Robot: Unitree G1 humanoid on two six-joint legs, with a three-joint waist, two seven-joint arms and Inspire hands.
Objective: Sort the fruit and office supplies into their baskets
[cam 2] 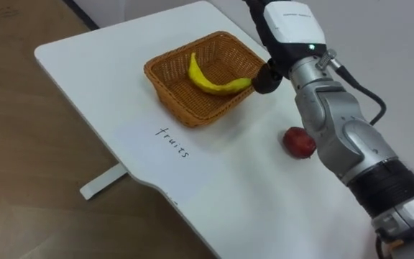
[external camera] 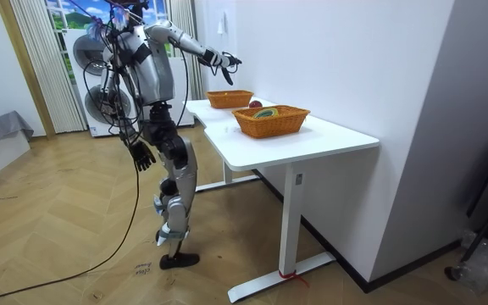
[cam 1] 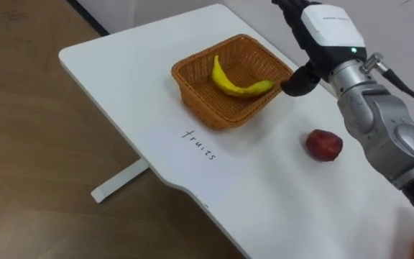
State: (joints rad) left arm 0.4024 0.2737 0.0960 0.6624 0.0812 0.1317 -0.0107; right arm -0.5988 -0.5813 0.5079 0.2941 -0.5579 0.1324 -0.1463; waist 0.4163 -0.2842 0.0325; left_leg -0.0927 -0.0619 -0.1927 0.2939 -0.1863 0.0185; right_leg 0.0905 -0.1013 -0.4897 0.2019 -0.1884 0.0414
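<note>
Right hand (cam 1: 329, 30) empty, fingers apart, beside basket (cam 1: 192, 92); banana (cam 1: 239, 86) in, apple (cam 1: 324, 144) waits on worktop (cam 1: 121, 68).

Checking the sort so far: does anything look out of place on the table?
Yes: the red apple lies on the bare table, outside the fruit basket that holds the banana.

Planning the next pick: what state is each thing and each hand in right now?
banana: lying inside the fruit basket.
fruit basket: upright on the table, holding the banana.
apple: on the table, outside the basket, untouched.
right hand: open, empty, beside the fruit basket.
left hand: open, empty, hanging at the robot's side.
</note>
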